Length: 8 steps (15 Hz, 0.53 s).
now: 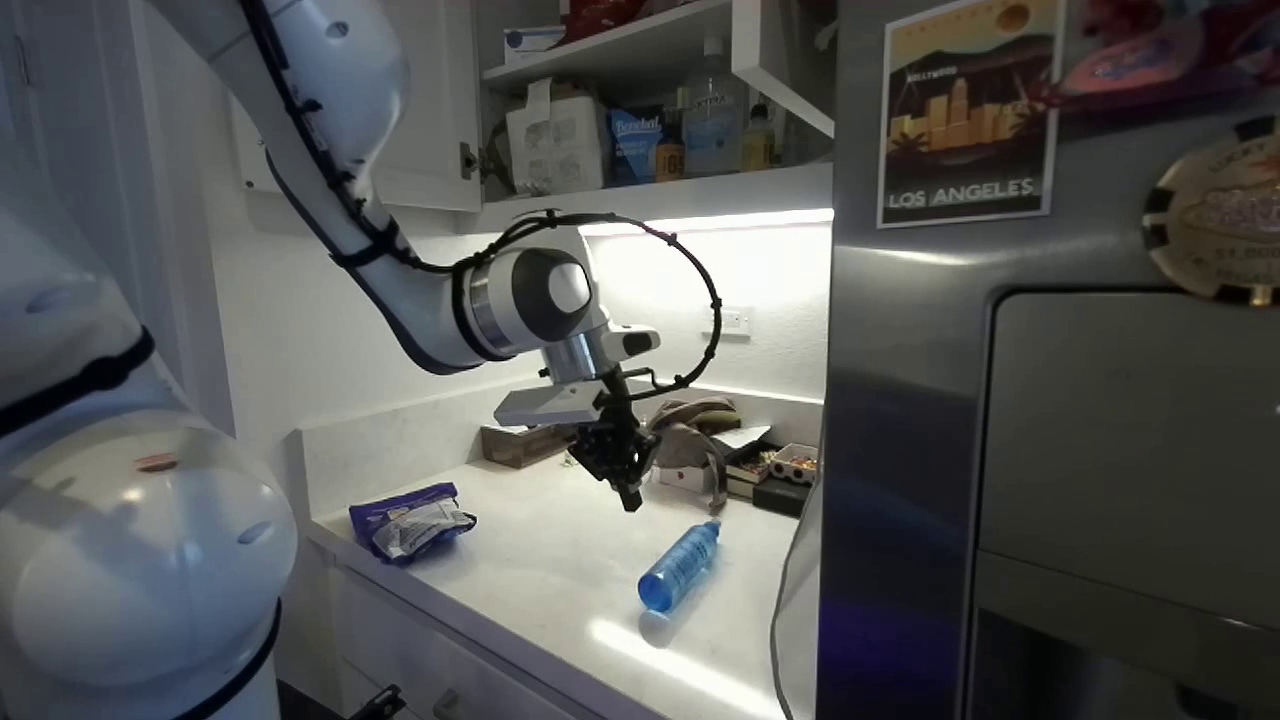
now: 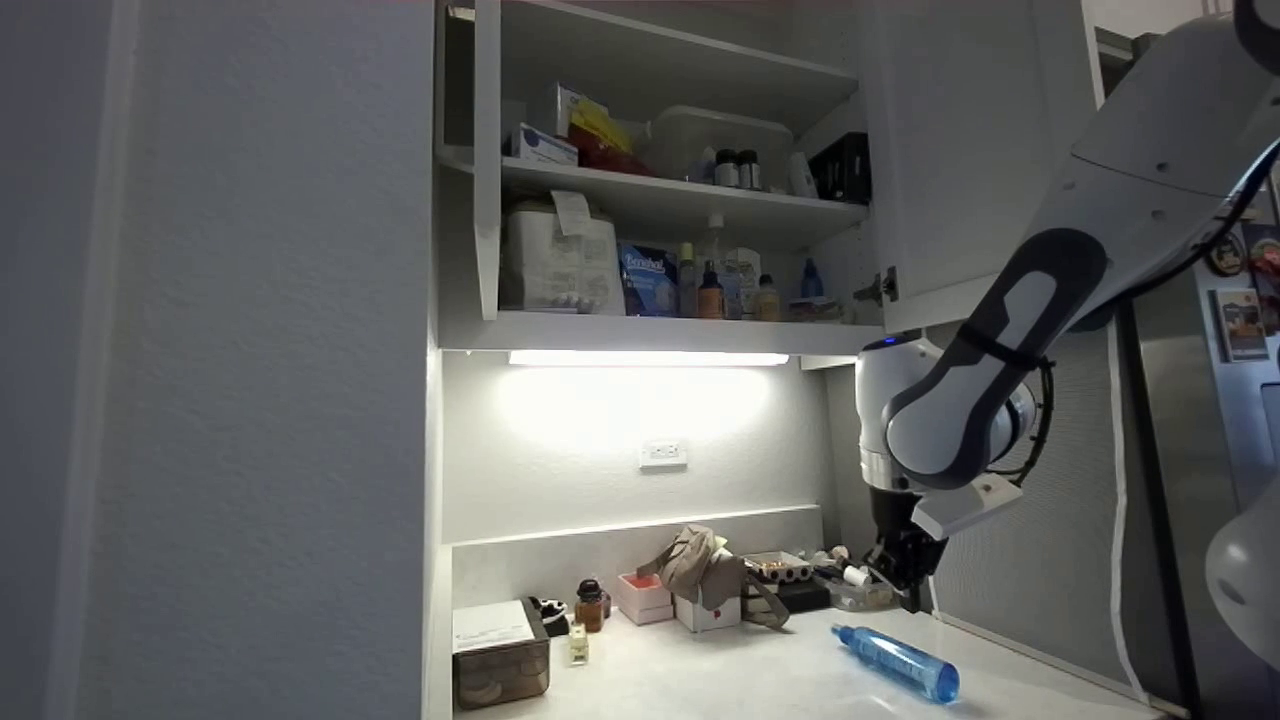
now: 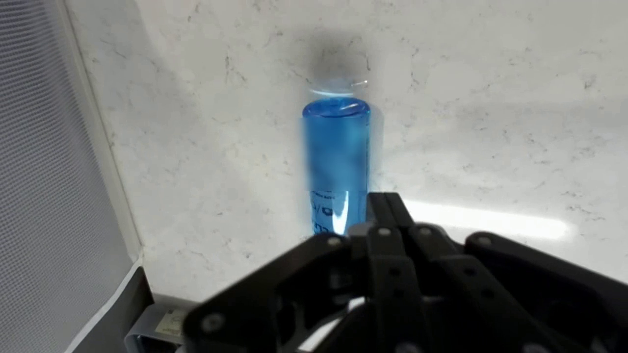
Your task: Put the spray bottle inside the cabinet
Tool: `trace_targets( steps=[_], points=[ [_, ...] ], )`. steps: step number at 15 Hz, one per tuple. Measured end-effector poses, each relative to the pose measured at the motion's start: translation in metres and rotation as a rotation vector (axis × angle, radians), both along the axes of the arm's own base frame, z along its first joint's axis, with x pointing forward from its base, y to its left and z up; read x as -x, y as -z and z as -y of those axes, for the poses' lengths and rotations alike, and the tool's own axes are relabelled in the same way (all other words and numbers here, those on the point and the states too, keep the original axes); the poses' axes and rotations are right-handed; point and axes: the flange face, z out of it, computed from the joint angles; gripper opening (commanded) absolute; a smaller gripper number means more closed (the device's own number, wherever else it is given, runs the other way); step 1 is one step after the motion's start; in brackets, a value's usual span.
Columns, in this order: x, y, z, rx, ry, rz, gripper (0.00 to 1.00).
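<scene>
Your spray bottle (image 1: pixel 682 566) lies on its side on the white surface (image 1: pixel 540 570), its narrow top toward the back wall (image 2: pixel 560 460). You have the pincer (image 3: pixel 391 195) closed above it, and both exterior views show a gap between them; in the wrist view the 2 fingers (image 3: pixel 379 215) are pressed together, their tips showing beside the bottle's edge. Past the bottle, near the back wall, you can see a taupe bag (image 2: pixel 690 568) resting over a white box (image 2: pixel 708 614). A brown bottle (image 2: pixel 590 608) and a dark translucent box (image 2: pixel 500 668) stand farther along the surface. A purple packet (image 1: pixel 390 518) lies near the surface's edge, well apart from the spray bottle. Above the surface is your cabinet (image 2: pixel 660 215), its 2 doors (image 2: pixel 985 150) swung open and a strip light (image 2: pixel 648 358) glowing beneath it. In an exterior view, its lower shelf (image 2: pixel 600 328) holds a white container (image 2: pixel 565 262), a blue box (image 2: pixel 650 285) and several small bottles (image 2: pixel 711 300); the next shelf up (image 2: pixel 790 203) carries a clear bin (image 2: pixel 720 132) and 2 dark-capped jars (image 2: pixel 727 173). Beside the surface stands the steel refrigerator (image 1: pixel 905 420), with a Los Angeles poster (image 1: pixel 970 110) on it.
</scene>
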Motion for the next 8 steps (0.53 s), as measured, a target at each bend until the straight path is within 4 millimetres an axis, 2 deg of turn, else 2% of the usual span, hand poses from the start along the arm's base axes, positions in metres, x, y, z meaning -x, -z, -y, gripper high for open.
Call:
trace_targets(
  steps=[3,8],
  points=[
    [0.002,0.014,0.003,-0.011,0.008,-0.034,0.47],
    [0.009,0.057,0.018,-0.046,0.05,-0.142,0.85]
  ],
)
